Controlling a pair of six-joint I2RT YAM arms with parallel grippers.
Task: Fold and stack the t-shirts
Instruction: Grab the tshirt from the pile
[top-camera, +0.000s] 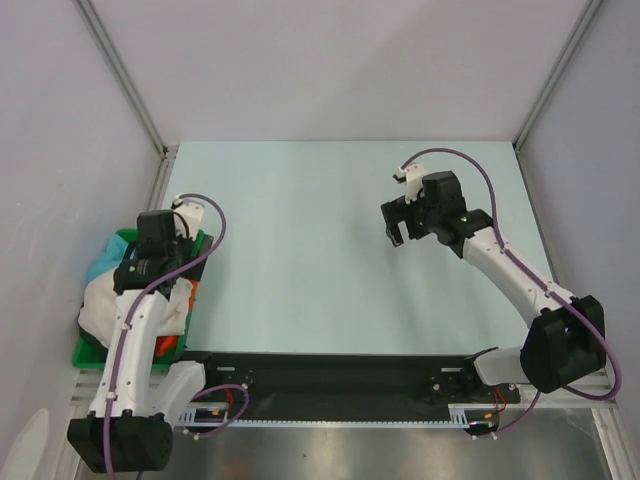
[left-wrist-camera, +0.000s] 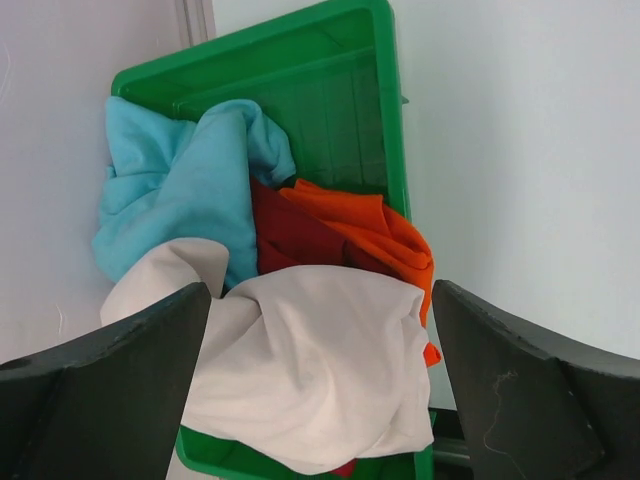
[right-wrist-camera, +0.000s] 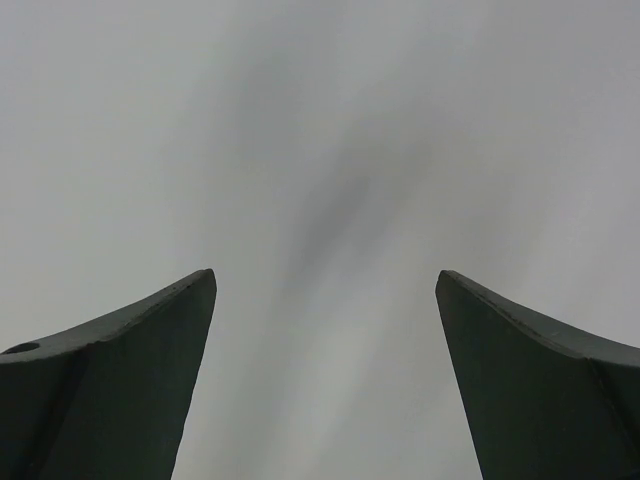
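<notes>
- Left gripper (left-wrist-camera: 322, 300): jaws spread wide with nothing between them, hanging directly above the heap of shirts; no contact with the cloth could be made out.
- Right gripper (right-wrist-camera: 325, 285): jaws likewise apart and holding nothing, poised over a bare stretch of the tabletop (top-camera: 300, 250), well apart from the shirts.
- Cream t-shirt (left-wrist-camera: 320, 370): lay crumpled on top of the heap at the near end, just under the left gripper, its edge spilling over the rim; judged the likeliest first pick.
- Dark red t-shirt (left-wrist-camera: 290, 235) and orange t-shirt (left-wrist-camera: 380, 225): bunched side by side beneath and beyond the cream one, the orange against the right wall.
- Light blue t-shirt (left-wrist-camera: 170, 190): wadded at the left side, partly draped over the wall.
- Green tray (left-wrist-camera: 340, 60): held all four visible shirts, at the left edge of the tabletop; its far end showed bare floor.
- Progress, as judged: the task stood at its outset. No t-shirt had been laid out, folded or stacked; every shirt remained to be drawn out, flattened, folded and piled, one by one.
</notes>
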